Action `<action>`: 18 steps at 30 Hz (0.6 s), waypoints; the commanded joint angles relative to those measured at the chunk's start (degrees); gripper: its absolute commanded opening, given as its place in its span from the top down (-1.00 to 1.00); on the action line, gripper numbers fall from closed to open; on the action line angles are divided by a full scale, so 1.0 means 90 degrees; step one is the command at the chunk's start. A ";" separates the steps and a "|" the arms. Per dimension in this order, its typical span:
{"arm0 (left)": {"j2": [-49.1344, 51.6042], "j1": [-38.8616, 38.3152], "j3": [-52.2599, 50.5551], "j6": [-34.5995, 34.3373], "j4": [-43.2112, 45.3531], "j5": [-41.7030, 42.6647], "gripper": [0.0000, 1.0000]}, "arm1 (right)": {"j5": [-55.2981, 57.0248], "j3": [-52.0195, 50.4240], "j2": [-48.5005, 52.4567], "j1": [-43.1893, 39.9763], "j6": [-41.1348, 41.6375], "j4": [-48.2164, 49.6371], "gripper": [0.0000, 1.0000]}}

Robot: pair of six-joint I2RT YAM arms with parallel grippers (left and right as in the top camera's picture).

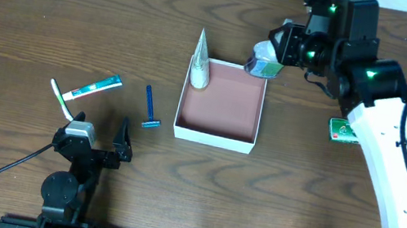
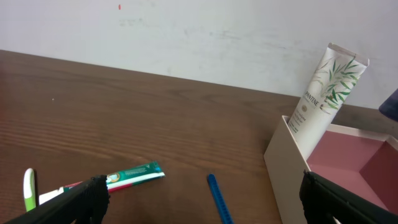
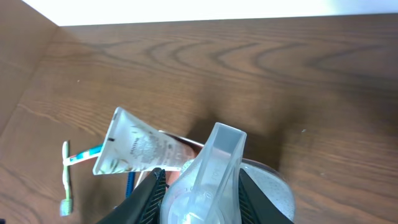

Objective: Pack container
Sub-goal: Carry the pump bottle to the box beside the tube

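White cardboard container [image 1: 214,139] lies with its far right corner under the right end effector [image 1: 269,57], pinching a translucent bottle [image 1: 260,66].

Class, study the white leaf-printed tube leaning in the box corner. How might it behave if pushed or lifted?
The white leaf-printed plastic tube stands tilted against the wall of the white cardboard box, so a nudge would probably topple it. Its flat crimped top suggests soft sides that likely dent when squeezed.

container [image 1: 213,139] floor ctr/front open | tube [image 1: 200,65] leans in far-L corner | bottle [image 1: 264,64] hangs over far-R corner
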 commanded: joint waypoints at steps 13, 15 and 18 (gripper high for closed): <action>-0.0005 0.0032 -0.0112 0.0012 -0.0216 0.0075 -0.96 | 0.0233 0.0090 0.0522 0.0967 0.0816 0.0323 0.56; -0.0005 0.0032 -0.0112 0.0012 -0.0216 0.0075 -0.96 | 0.0240 0.0090 0.0675 0.1030 0.0899 0.0459 0.56; -0.0005 0.0032 -0.0112 0.0012 -0.0216 0.0075 -0.96 | 0.0359 0.0090 0.0874 0.1095 0.0998 0.0576 0.54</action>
